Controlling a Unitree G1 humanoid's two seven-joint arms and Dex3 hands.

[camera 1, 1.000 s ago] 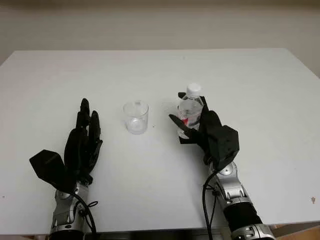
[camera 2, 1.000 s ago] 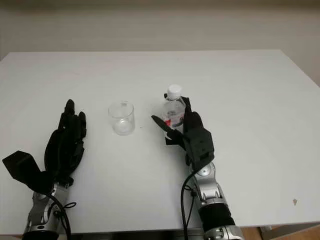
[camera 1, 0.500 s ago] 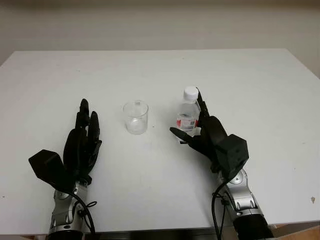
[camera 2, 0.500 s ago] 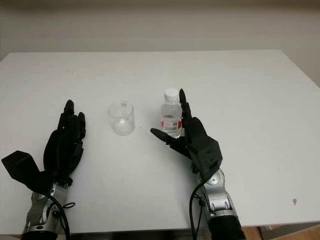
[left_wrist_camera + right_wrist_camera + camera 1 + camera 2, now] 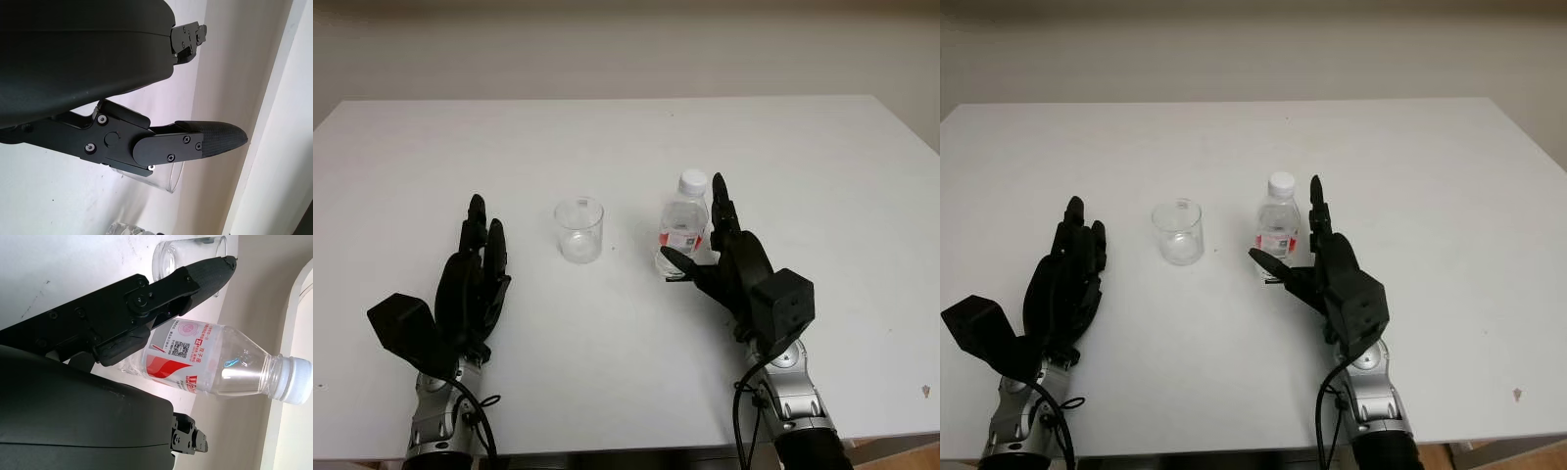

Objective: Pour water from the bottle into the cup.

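A clear plastic bottle [image 5: 682, 220] with a white cap and red label stands upright on the white table [image 5: 626, 137], right of centre. An empty clear cup [image 5: 579, 229] stands a short way to its left. My right hand [image 5: 711, 247] is open just right of and in front of the bottle, its thumb reaching across in front of the base; it holds nothing. In the right wrist view the bottle [image 5: 210, 367] lies past the thumb [image 5: 171, 289], with the cup [image 5: 188, 254] beyond. My left hand [image 5: 480, 257] is open, parked at the near left of the cup.
The table's near edge runs just below both forearms. A small dark speck [image 5: 927, 392] marks the table at the near right corner. The left wrist view catches the cup's rim [image 5: 168, 181] beyond a finger [image 5: 195, 144].
My right hand was shut on the bottle a second ago; it has let go and drawn back toward the near right. The bottle now stands free. The left hand has stayed put.
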